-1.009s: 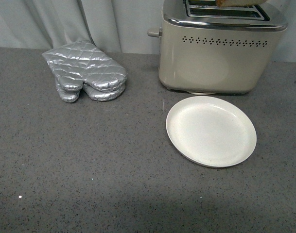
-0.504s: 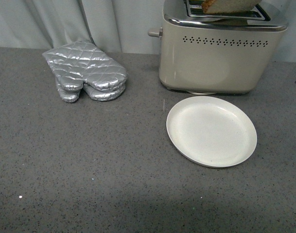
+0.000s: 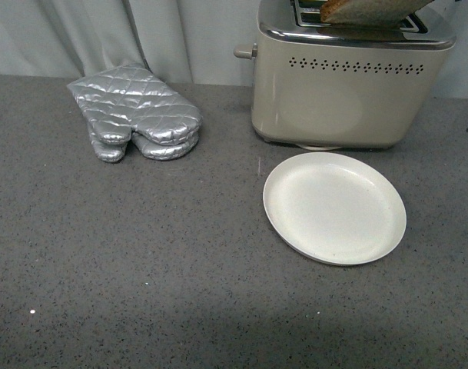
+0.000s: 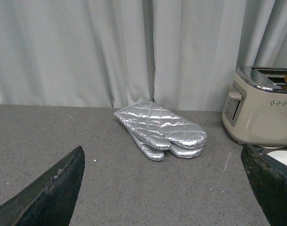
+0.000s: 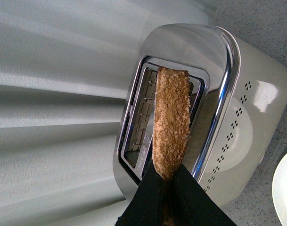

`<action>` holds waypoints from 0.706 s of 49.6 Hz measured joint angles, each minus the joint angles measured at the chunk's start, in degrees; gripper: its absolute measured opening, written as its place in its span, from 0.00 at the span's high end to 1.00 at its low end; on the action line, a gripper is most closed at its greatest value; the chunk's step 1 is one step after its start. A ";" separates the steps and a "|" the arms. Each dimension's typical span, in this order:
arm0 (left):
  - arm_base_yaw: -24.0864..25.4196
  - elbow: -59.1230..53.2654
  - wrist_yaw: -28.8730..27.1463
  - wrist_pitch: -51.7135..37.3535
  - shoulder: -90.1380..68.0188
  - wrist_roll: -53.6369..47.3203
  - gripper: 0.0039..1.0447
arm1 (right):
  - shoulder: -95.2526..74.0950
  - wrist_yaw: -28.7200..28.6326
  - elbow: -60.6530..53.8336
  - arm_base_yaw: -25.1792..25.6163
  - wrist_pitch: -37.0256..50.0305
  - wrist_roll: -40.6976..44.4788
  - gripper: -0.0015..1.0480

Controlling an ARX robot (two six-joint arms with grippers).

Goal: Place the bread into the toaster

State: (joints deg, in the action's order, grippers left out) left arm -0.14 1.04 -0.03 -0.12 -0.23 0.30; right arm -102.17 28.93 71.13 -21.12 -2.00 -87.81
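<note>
The beige toaster [image 3: 337, 92] with its chrome top stands at the back right of the grey counter. A slice of brown bread [image 3: 368, 10] hangs edge-down just over its slots, cut off by the front view's upper edge. In the right wrist view the bread [image 5: 171, 120] lies along the slot opening of the toaster [image 5: 228, 117], and my right gripper [image 5: 166, 181] is shut on its near end. My left gripper [image 4: 167, 188] is open high over the counter, far to the left of the toaster [image 4: 261, 110]; nothing is between its fingers.
A round white plate [image 3: 334, 207] lies in front of the toaster. Silver quilted oven mitts [image 3: 137, 111] rest at the back left, seen also as mitts [image 4: 162, 129] from the left wrist. A grey curtain [image 3: 141, 34] hangs behind the counter.
The bread has come down into the front view and tilted, showing more of its brown face over the toaster's slots. Nothing else has moved.
</note>
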 joint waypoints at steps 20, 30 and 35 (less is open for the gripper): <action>0.00 0.00 -0.02 0.00 0.00 0.00 0.06 | -5.11 -0.09 3.41 1.29 0.09 4.72 0.83; 0.00 0.00 0.00 0.00 0.00 0.00 0.06 | -1.79 5.90 -1.44 1.16 18.38 29.05 0.49; 0.00 0.00 0.00 0.00 0.00 0.00 0.06 | 2.62 5.60 -7.23 1.20 29.05 44.44 0.33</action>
State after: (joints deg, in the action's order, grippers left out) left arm -0.14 1.04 -0.03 -0.12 -0.23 0.30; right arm -99.55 34.52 63.90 -19.92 27.05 -43.38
